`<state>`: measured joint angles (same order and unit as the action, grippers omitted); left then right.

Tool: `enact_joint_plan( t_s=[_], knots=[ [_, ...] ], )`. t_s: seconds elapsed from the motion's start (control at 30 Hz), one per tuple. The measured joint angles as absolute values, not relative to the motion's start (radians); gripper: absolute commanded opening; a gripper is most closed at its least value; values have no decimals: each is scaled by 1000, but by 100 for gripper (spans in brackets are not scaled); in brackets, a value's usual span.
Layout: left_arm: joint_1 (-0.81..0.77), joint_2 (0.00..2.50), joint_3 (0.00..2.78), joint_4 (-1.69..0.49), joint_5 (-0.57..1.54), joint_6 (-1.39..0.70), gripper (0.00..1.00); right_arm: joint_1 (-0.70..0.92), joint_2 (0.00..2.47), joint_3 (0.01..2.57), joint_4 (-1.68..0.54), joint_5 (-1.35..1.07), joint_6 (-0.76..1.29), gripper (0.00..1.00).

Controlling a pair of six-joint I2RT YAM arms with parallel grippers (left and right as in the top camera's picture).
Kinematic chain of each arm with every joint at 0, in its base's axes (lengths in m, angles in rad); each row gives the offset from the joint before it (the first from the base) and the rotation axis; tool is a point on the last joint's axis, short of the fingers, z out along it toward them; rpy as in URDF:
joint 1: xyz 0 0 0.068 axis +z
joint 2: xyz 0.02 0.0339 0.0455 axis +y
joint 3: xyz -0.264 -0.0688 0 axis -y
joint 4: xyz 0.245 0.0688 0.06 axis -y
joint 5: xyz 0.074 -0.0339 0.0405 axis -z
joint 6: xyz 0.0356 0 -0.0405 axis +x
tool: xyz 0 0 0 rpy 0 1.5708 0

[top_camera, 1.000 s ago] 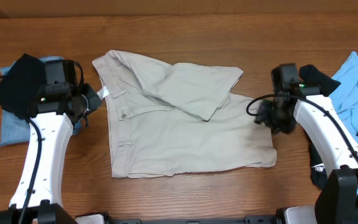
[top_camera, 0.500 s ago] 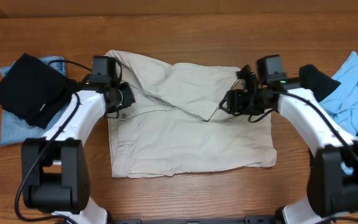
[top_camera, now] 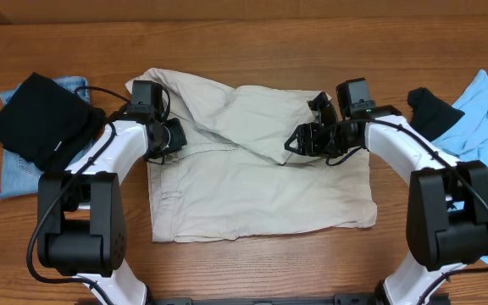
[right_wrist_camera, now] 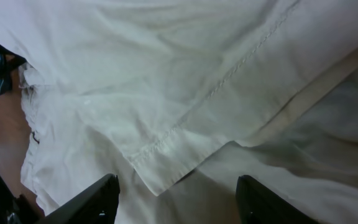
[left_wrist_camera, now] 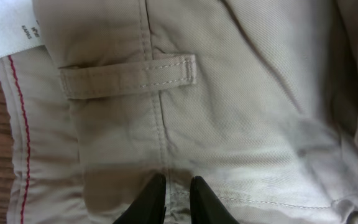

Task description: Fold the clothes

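Note:
Beige shorts [top_camera: 252,178] lie spread on the table, one leg folded back over the middle into a point [top_camera: 282,157]. My left gripper [top_camera: 166,137] is at the waistband on the left; in the left wrist view its jaws [left_wrist_camera: 178,194] are nearly shut, pinching the seam below a belt loop [left_wrist_camera: 129,74]. My right gripper [top_camera: 302,141] hovers over the folded point; in the right wrist view its fingers [right_wrist_camera: 178,200] are wide open on either side of the folded corner [right_wrist_camera: 160,180].
A black garment [top_camera: 36,114] lies on folded blue jeans [top_camera: 15,174] at the left. A light blue shirt [top_camera: 485,123] and a dark item [top_camera: 426,106] lie at the right. Bare wood surrounds the shorts.
Both arms swung inward over the shorts. The left gripper went from the table's left to the waistband; the right moved left from the shorts' right edge to the folded corner.

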<state>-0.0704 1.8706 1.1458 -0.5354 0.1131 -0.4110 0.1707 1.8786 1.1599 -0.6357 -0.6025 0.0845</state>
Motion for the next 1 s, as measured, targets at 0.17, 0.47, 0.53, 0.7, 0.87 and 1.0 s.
enact_joint_plan(
  t_s=[0.17, 0.47, 0.53, 0.7, 0.87, 1.0],
  knots=[
    [-70, 1871, 1146, -538, 114, -411, 19, 171, 1940, 1160, -605, -606, 112, 64],
    [-70, 1871, 1146, -545, 117, -411, 19, 171, 1956, 1161, -530, -625, 130, 59],
    [-70, 1871, 1146, -545, 117, -411, 19, 172, 1956, 1161, -507, -632, 134, 48],
    [-71, 1871, 1146, -548, 117, -411, 19, 172, 1956, 1161, -466, -646, 149, 5],
    [-70, 1871, 1146, -555, 117, -411, 19, 172, 1956, 1168, -432, -655, 168, 4],
    [-71, 1871, 1147, -558, 117, -411, 19, 167, 1959, 1260, -416, -653, 189, 9]
  ],
)
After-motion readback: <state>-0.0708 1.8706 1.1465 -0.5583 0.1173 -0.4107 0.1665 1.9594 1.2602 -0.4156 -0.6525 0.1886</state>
